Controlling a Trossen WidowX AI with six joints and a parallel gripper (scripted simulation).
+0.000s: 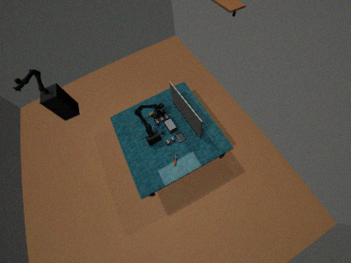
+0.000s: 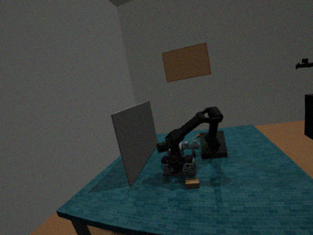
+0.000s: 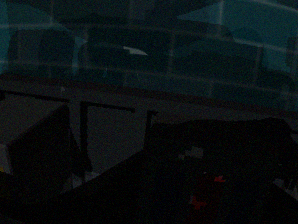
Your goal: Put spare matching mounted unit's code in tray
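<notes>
My gripper (image 1: 161,115) (image 2: 174,160) is down among a cluster of small spare units (image 1: 166,119) (image 2: 188,168) on the teal table, close to the grey upright panel (image 1: 186,110) (image 2: 134,141). It is shut on one spare unit. In the dark wrist view this spare unit (image 3: 200,203) shows as a dark block with red marks just under the camera. The pale tray lies beside the cluster, close to the gripper. No code on the panel's back can be read.
An orange pen-like thing (image 1: 175,161) lies at the edge of a flat pale patch. More small units (image 1: 175,139) lie beside the arm's base (image 1: 154,140) (image 2: 214,148). A small tan block (image 2: 192,182) lies in front of the cluster. A second dark arm on a box (image 1: 59,102) stands on the floor.
</notes>
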